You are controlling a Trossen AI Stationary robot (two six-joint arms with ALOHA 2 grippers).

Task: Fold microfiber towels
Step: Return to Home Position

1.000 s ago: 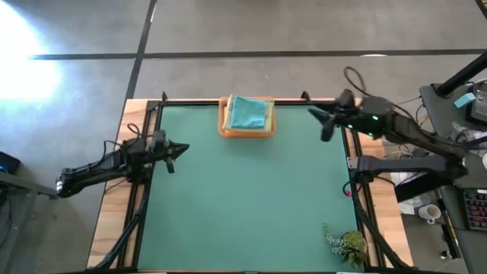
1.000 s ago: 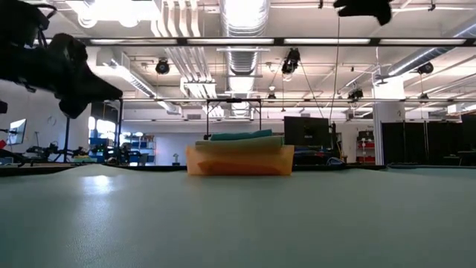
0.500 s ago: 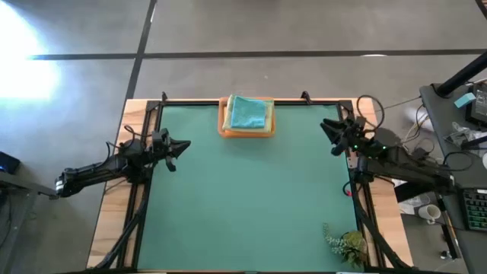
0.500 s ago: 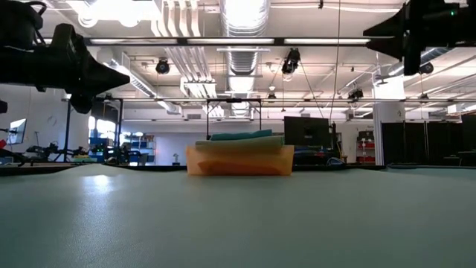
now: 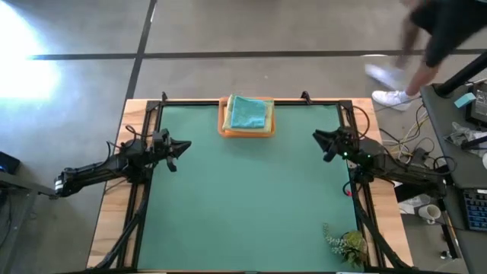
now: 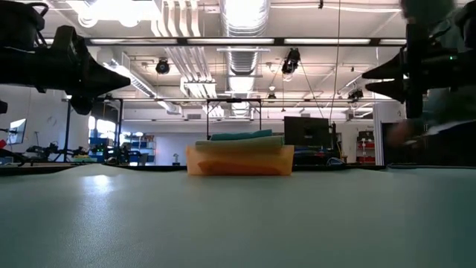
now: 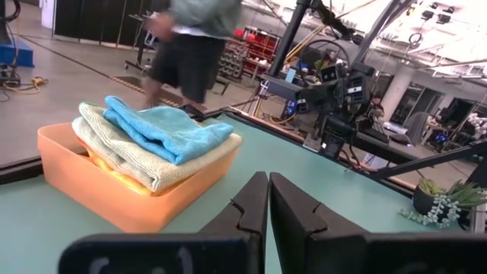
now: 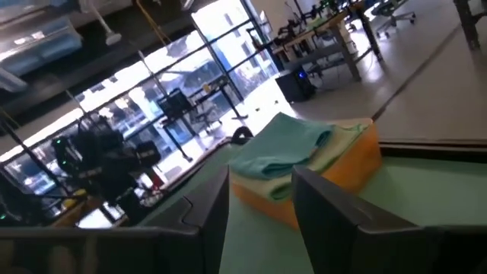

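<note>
Microfiber towels (image 5: 247, 113) stacked in the orange bin (image 5: 245, 134), top centre.
Left pincer (image 5: 183, 146) is seen pinched narrow mid-left, right pincer (image 5: 318, 137) parted mid-right; neither is placed nearer.

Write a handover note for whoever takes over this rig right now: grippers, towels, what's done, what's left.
Left gripper: shut, empty, at the mat's left edge.
Right gripper: open, empty, at its right edge.
Towels: folded, stacked in the orange bin at the far edge, teal on top.
Done: no loose towel in view.
Left: likely only parking the arms.
Person passing the far right corner.
</note>
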